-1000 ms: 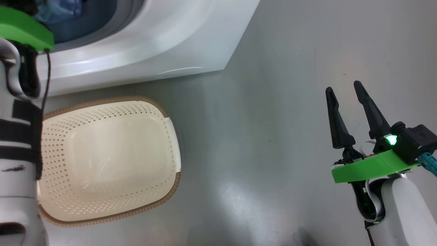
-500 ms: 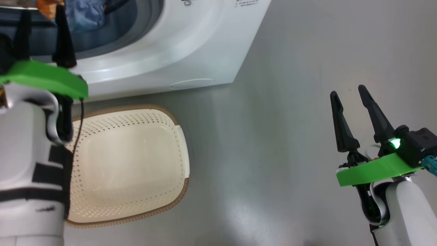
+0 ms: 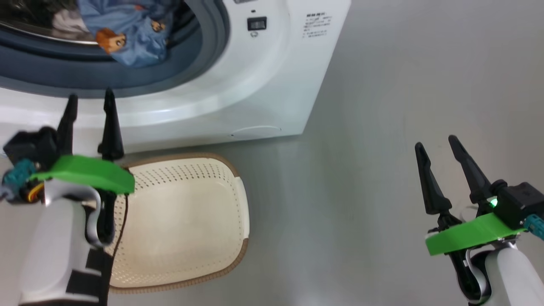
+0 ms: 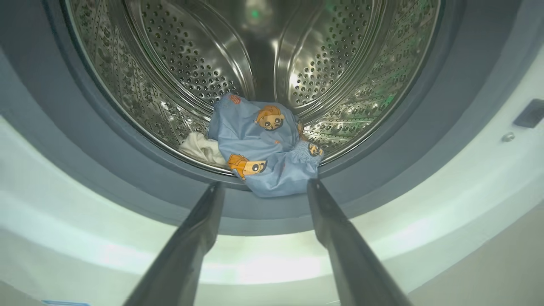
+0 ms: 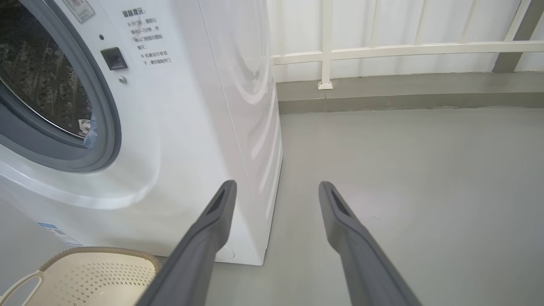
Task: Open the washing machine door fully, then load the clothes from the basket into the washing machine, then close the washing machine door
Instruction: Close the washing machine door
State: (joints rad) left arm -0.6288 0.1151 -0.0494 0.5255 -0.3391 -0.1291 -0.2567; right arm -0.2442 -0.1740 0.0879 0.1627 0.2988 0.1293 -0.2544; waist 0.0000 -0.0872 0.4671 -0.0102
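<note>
Both grippers spread, nothing held!
Left gripper (image 3: 91, 95), fingers apart, faces the mouth of the washing machine (image 3: 272, 85); the clothes (image 4: 263, 157), blue bear prints beside a cream piece, lie at 6 o'clock in the drum (image 4: 191, 63). Head view: the basket (image 3: 204, 174) at 7 o'clock, bare floor showing; right gripper (image 3: 435, 142), parted, at 4 o'clock.

Head camera looks down, both wrists face the washing machine (image 3: 263, 85), left nearer
</note>
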